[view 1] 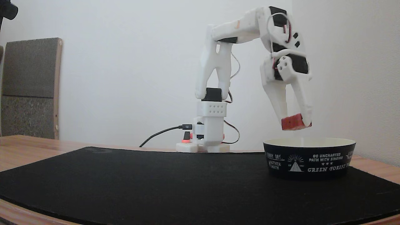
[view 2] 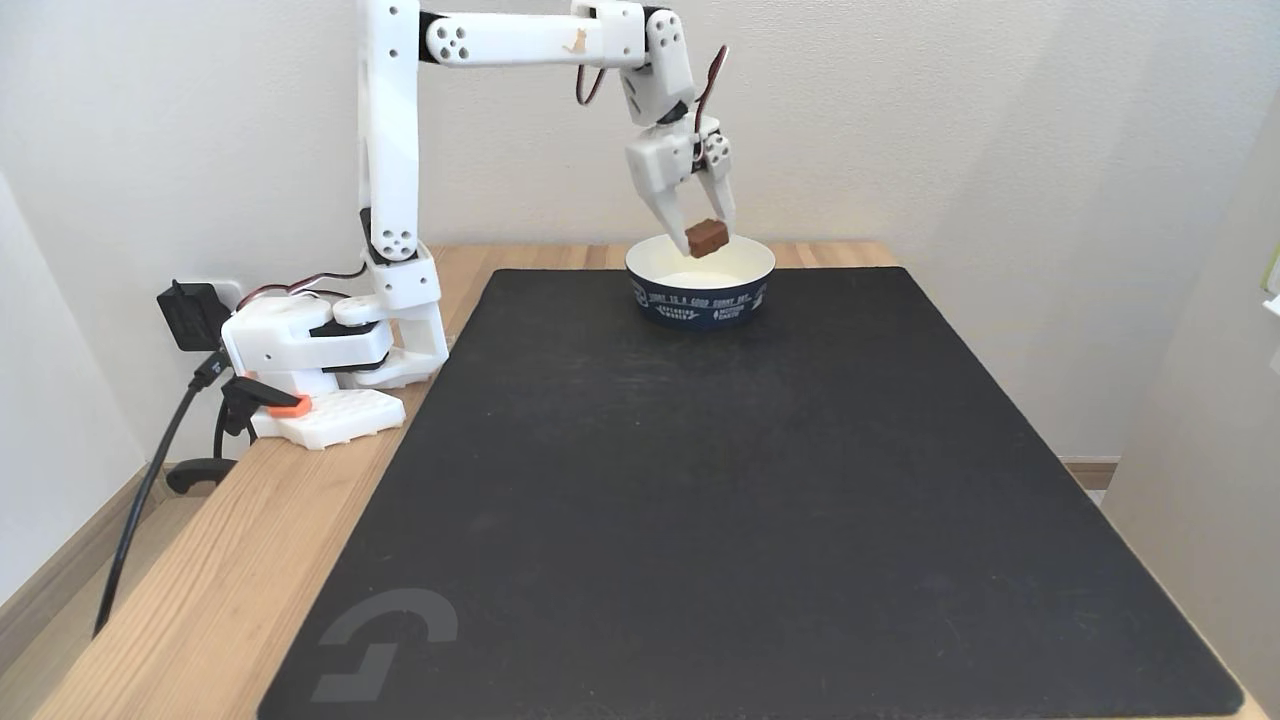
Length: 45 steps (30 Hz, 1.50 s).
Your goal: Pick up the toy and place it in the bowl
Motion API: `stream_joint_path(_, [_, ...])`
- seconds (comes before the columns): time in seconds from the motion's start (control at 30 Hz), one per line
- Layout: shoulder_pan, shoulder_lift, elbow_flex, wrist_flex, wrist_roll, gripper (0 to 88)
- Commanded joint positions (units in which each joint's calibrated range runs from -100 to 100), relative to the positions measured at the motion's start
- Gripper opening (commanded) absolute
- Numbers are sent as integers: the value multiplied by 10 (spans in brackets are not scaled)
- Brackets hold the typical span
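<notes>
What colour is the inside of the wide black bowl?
Cream, plainest in the higher fixed view of the lettered black bowl.

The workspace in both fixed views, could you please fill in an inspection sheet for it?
Surface: black mat on a wooden table.
Job's things: red toy held just above the bowl, not touching it; bowl stands on the mat's far edge.
Clutter: nothing seen.
Hand: hand shut on the toy, pointing down over the bowl.
Cables: black cable plugged into the arm's base; another black cable hangs off the table's edge.
Surroundings: white walls; a grey board leans against the wall.
</notes>
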Motion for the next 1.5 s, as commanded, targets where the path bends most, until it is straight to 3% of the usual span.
stream_joint_path(0.0, [2, -72, 56, -48, -2, 294])
stream_joint_path(0.27, [9, -180, 81, -57, 1, 297])
stream_joint_path(0.4, [54, -263, 183, -64, -4, 174])
stream_joint_path(0.47, [96, -326, 294, -110, 0, 70])
stream_joint_path(0.5, [110, -350, 338, -134, 0, 58])
stream_joint_path(0.63, [182, -458, 559, -225, -4, 58])
stream_joint_path(0.87, [213, -687, 878, -329, -4, 58])
stream_joint_path(1.03, [208, -916, 1040, -312, -4, 60])
stream_joint_path(1.17, [216, -1075, 1078, -218, -4, 60])
stream_joint_path(1.47, [221, -1112, 1089, -190, -4, 55])
